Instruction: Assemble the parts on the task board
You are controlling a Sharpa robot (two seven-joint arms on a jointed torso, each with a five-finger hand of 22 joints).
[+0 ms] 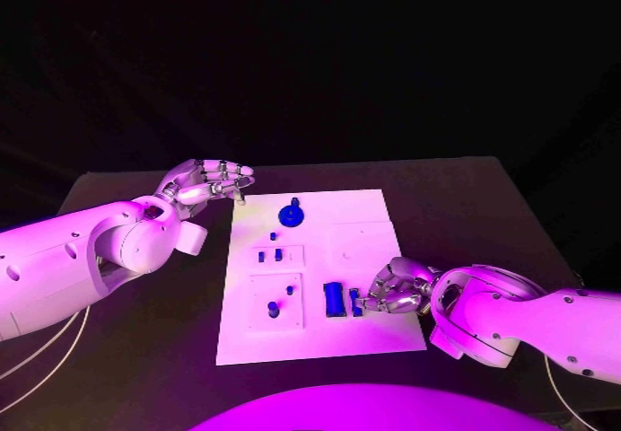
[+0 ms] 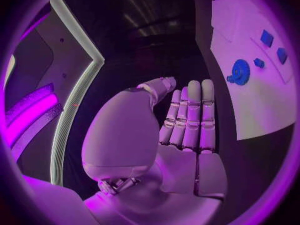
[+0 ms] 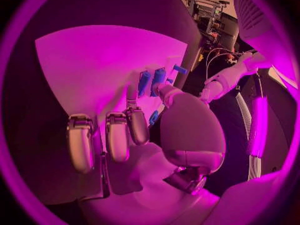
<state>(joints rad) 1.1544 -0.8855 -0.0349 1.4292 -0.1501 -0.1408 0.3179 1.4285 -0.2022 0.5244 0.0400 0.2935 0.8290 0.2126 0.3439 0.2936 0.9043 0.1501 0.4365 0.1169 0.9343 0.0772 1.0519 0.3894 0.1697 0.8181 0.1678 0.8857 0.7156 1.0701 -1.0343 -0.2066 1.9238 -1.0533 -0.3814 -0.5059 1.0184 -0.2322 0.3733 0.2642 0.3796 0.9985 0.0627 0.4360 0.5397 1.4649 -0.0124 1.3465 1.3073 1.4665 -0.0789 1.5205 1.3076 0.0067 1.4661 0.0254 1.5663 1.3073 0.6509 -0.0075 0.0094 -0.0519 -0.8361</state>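
Right hand (image 1: 392,289) at the task board (image 1: 369,337) 4 o'clock edge, fingers closed above a small blue part (image 1: 354,302). Left hand (image 1: 205,184) at 11 o'clock corner, fingers curled, holding nothing.

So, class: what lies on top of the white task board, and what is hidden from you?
On the task board lie a blue gear, small blue pieces and a long blue block. The right hand hovers at its right edge, covering whatever sits under its fingers.

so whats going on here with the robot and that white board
The robot is assembling small blue parts on the white board. Its right hand is above a blue piece near the board's right side. The left hand hovers off the board's far left corner, holding nothing. A blue gear sits near the far edge.
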